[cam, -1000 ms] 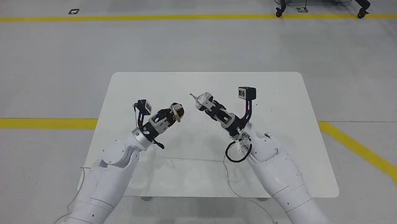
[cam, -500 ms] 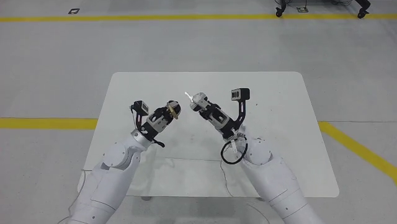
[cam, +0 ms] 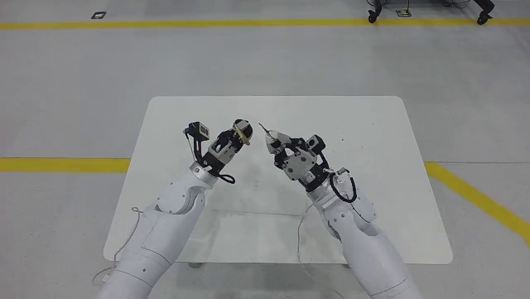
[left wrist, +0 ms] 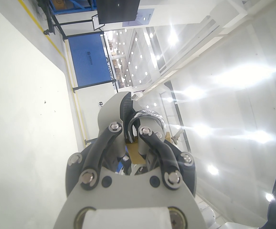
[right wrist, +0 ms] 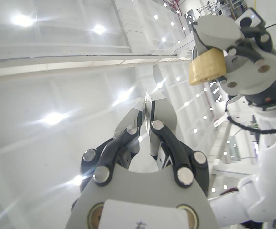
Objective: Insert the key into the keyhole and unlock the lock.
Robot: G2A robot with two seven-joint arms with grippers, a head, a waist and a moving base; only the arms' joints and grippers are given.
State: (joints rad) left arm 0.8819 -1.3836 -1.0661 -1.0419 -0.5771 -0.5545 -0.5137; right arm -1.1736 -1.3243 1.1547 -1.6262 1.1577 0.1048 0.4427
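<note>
Key (cam: 264, 128) and lock (cam: 241, 134) both hang in the air over the middle of the white table (cam: 364, 121), close to one another yet not touching; we see the right gripper (cam: 276, 141) clenched on the key, whose thin blade sticks out past the fingertips, its tip pointing away from the robot and toward the lock's side; from the right wrist the key (right wrist: 146, 103) appears edge-on, pinched between two grey fingers (right wrist: 128, 122), with the lock (right wrist: 207, 66) farther off and a clear gap between blade and brass; we see the left gripper (cam: 237, 137) clamped on the lock, the brass body standing out from between its grey pads; from the left wrist the lock (left wrist: 136, 152) sits between the fingers while its silver shackle (left wrist: 150, 115) curves up past them, closed into the body as far as we can tell; we cannot make out the keyhole in any view; both arms reach in from the near edge of the table, angled toward each other; yellow floor lines (cam: 248, 24) run across the grey floor beyond the table
</note>
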